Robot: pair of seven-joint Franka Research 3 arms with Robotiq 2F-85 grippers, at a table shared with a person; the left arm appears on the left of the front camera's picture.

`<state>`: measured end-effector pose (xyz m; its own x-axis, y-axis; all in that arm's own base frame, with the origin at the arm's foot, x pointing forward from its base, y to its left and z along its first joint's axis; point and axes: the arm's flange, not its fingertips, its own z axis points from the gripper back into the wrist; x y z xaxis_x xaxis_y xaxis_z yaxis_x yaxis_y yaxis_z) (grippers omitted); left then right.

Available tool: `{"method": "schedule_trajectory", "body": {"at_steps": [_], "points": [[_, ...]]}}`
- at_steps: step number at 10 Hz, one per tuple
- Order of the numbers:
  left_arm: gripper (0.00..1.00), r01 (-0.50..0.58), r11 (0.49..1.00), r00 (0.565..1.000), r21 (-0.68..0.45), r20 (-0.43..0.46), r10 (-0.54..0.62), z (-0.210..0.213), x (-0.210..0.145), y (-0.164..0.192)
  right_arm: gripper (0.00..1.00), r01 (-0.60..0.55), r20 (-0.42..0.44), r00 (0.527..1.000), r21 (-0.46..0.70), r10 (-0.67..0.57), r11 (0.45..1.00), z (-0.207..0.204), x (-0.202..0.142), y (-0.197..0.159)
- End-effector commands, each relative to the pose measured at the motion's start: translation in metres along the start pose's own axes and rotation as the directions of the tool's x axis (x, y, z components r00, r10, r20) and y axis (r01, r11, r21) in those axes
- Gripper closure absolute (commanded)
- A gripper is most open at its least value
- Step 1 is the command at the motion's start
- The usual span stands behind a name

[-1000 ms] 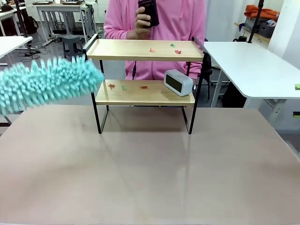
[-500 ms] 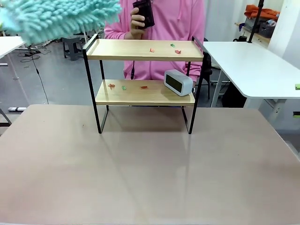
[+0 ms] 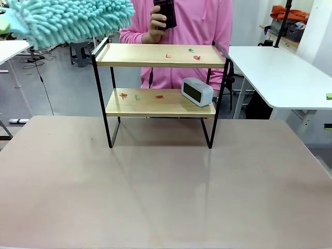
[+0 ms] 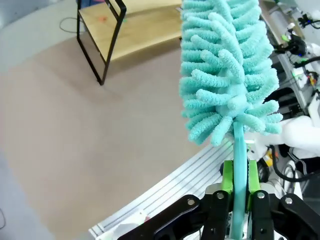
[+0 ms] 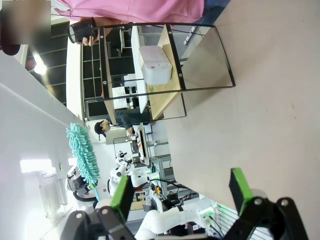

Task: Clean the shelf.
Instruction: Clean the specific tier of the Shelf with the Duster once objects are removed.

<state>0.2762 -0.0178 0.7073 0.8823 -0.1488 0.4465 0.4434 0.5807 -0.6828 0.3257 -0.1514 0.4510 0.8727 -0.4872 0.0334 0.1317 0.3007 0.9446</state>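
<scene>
Desk: a bare, matt beige top runs from the near edge to the shelf's feet.
Room: a white side table stands at 2 o'clock beyond the desk, with grey floor and more workbenches at 10 o'clock.
Left end effector: its green pads are clamped on the duster's thin teal handle.
Right end effector: fingers spread wide apart with nothing between them, above the desk.
Duster: a fluffy teal chenille head hangs in the air at 10 o'clock, higher than the top board and just off its left end, not touching it.
Shelf: a two-tier rack with light wooden boards in a thin black frame stands upright on four legs at 12 o'clock on the far part of the desk.
Top board: upper scraps, red and green, lie towards its 3 o'clock end.
Lower board: lower scraps lie on its left half, and a grey clock sits at its right end.
Person: in a pink top just behind the shelf, one hand holding up a dark object.
Change: a second ago the duster was level with the gap between the boards at 9 o'clock; it is now above the top board.
</scene>
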Motion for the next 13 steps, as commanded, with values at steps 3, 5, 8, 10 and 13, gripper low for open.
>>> {"method": "schedule_trajectory", "body": {"at_steps": [3,5,8,10,13], "points": [[0.87,-0.093,0.981,0.994,0.169,0.072,0.082,-0.072,0.063,-0.029,0.00,-0.018,0.007,1.000,0.017,0.018,1.000,-0.001,0.000,0.001],[0.87,-0.129,0.950,0.987,0.285,0.135,0.093,-0.115,0.087,-0.035,0.00,-0.018,0.007,1.000,0.017,0.018,1.000,-0.001,0.000,0.001],[0.87,-0.134,0.914,0.984,0.384,0.161,0.077,-0.161,0.115,-0.037,0.00,-0.018,0.007,1.000,0.017,0.018,1.000,-0.001,0.000,0.001],[0.87,-0.090,0.906,0.991,0.413,0.124,0.042,-0.182,0.124,-0.034,0.00,-0.018,0.007,1.000,0.017,0.018,1.000,-0.001,0.000,0.001],[0.87,-0.016,0.924,0.999,0.381,0.051,-0.003,-0.200,0.133,-0.031,0.00,-0.018,0.007,1.000,0.017,0.018,1.000,-0.001,0.000,0.001]]}}
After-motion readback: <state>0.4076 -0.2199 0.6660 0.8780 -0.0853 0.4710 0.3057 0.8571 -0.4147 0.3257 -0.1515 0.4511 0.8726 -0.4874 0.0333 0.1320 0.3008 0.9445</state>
